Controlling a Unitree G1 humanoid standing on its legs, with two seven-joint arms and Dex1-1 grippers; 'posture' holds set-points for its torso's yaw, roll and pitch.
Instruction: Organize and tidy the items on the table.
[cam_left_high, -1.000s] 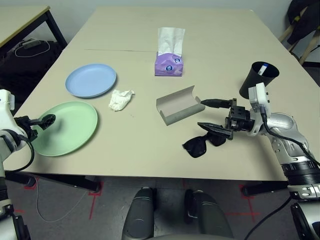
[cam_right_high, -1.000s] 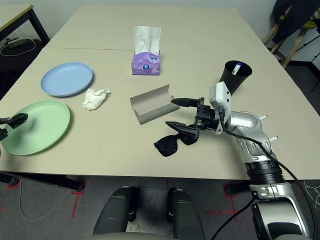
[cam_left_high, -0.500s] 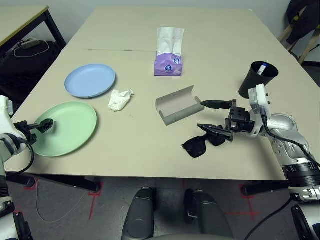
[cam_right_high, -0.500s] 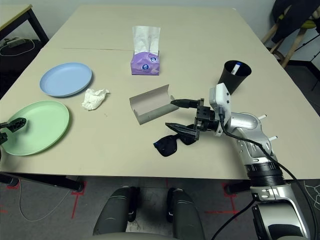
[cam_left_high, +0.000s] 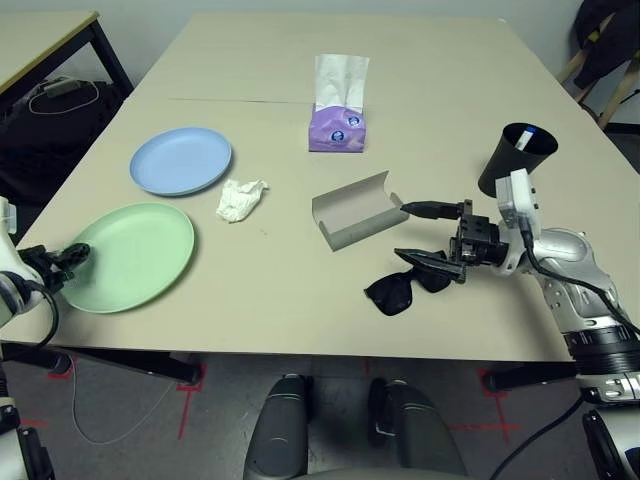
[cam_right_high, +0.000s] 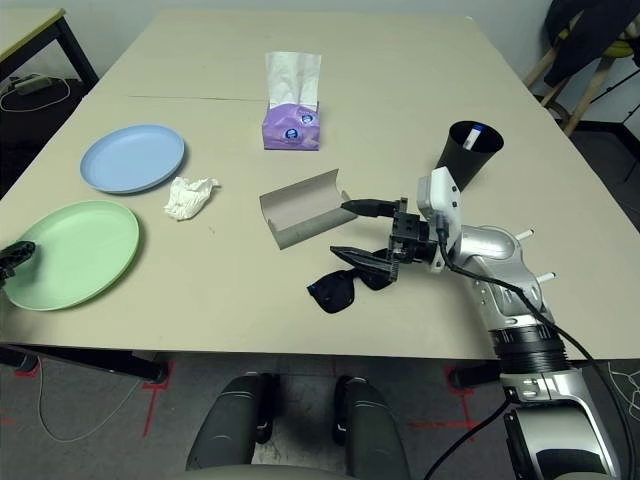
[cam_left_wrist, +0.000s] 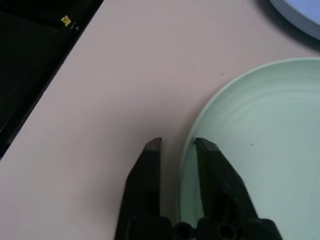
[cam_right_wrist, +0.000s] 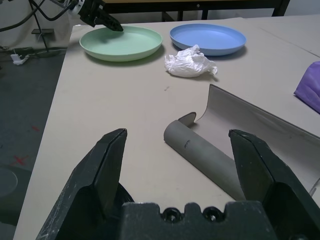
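On the beige surface (cam_right_high: 400, 90), the right claw (cam_right_high: 352, 228) spreads wide beside the open grey case (cam_right_high: 303, 208), above black sunglasses (cam_right_high: 348, 284). The left claw (cam_right_high: 12, 256) meets the green plate (cam_right_high: 72, 254) at its rim.

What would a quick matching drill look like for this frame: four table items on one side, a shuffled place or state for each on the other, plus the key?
Things:
1. green plate
2. crumpled tissue
3. glasses case
4. black cup

Places or states:
A. lying open, just ahead of the right gripper
B. standing upright, with a white pen in it
C. rim between the left gripper's two fingers
D. lying loose next to the blue plate

Pairs: 1-C, 2-D, 3-A, 4-B
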